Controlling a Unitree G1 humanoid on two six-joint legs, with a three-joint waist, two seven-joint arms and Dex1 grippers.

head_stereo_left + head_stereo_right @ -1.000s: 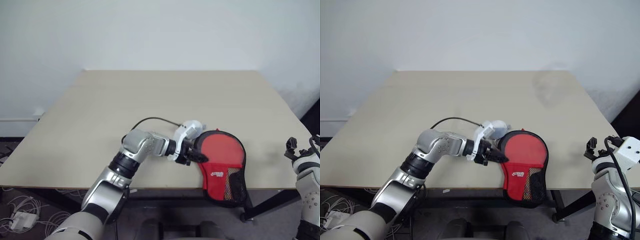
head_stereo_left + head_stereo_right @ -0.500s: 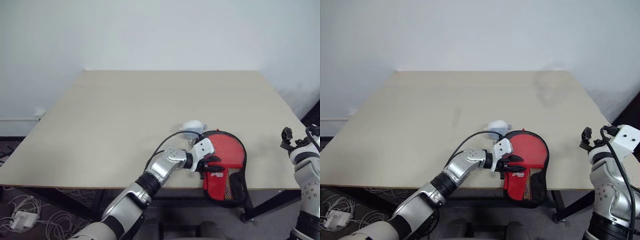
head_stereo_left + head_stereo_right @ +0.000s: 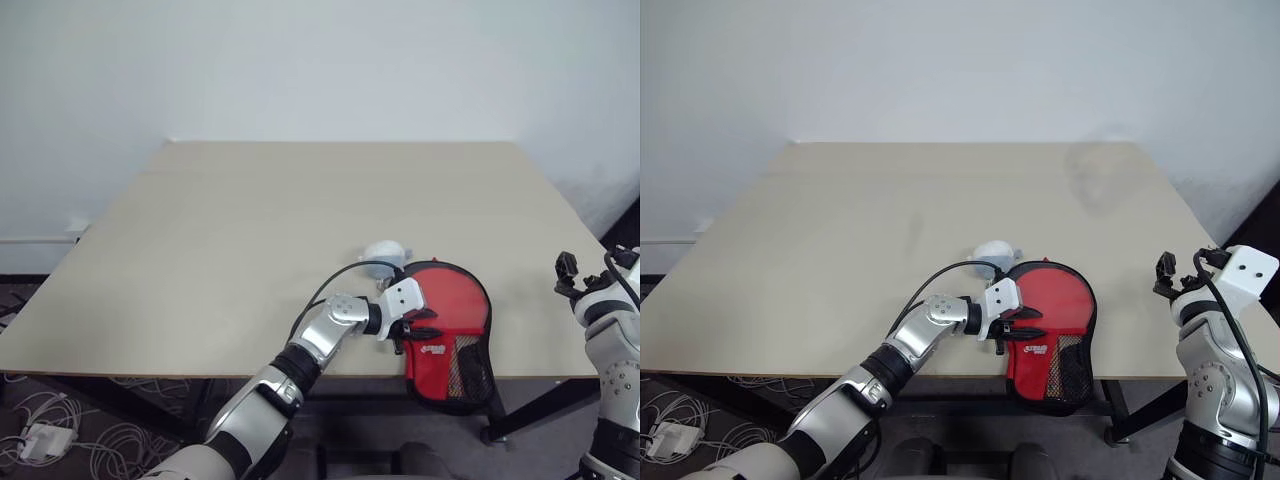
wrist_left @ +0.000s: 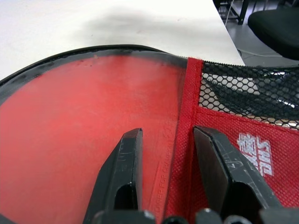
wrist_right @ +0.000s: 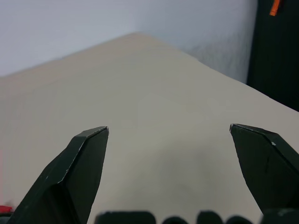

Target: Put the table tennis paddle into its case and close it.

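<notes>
Paddle in the case at the table's near edge, left gripper working at the case.

The paddle (image 3: pixel 455 305) lies inside the case (image 3: pixel 452 375), lower right of centre in the head views, with the case's narrow end hanging past the table (image 3: pixel 300 210) edge. The left gripper (image 4: pixel 166 175) has its fingers slightly apart, lying over the case's red trim, one on the clear side, one on the red fabric; whether they pinch anything I cannot tell. The right gripper (image 5: pixel 170 133) hangs at the far right with its fingers wide apart and nothing between them. Risk: a pull toward the edge could drag the overhanging case off the table, since only the left gripper's fingers rest on it. A white logo (image 4: pixel 254 151) sits on the red patch; its letters cannot be read.
</notes>
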